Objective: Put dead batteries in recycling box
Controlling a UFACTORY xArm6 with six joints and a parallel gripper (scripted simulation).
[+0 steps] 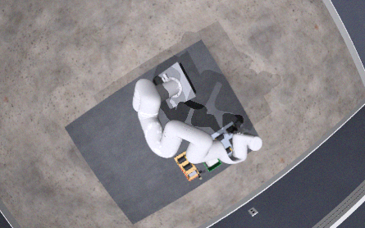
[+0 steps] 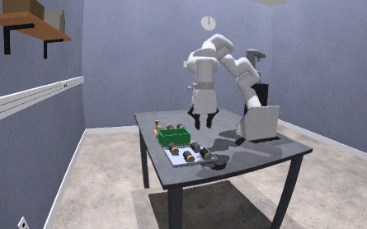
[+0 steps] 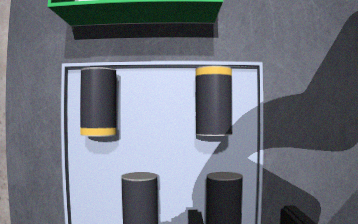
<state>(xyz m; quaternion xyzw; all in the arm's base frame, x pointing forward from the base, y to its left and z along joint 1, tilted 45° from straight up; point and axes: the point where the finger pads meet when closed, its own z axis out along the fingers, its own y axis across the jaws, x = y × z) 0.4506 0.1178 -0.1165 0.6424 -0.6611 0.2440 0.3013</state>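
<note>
My gripper (image 2: 203, 127) (image 3: 243, 216) is open and empty, high above the table. Four dark batteries lie in the pale tray (image 2: 177, 159) (image 3: 172, 115): one at upper left (image 3: 98, 100) with its yellow band away from the box, one at upper right (image 3: 213, 102) with its band toward it, and two lower ones (image 3: 140, 200) (image 3: 224, 200), partly cut off. The green recycling box (image 1: 213, 167) (image 2: 174, 139) (image 3: 140, 14) stands upright beside the tray; its inside is mostly hidden. Two batteries (image 2: 170, 127) (image 2: 180, 126) sit in the orange holder (image 1: 178, 161). I cannot tell whether the bulb (image 2: 157, 123) is lit.
The box stands between the tray and the holder, near the edge of the dark table (image 1: 115, 164) (image 2: 227, 173). The arm's base (image 2: 260, 123) stands on the far side of the table from the holder. The arm covers part of the box and tray in the top view.
</note>
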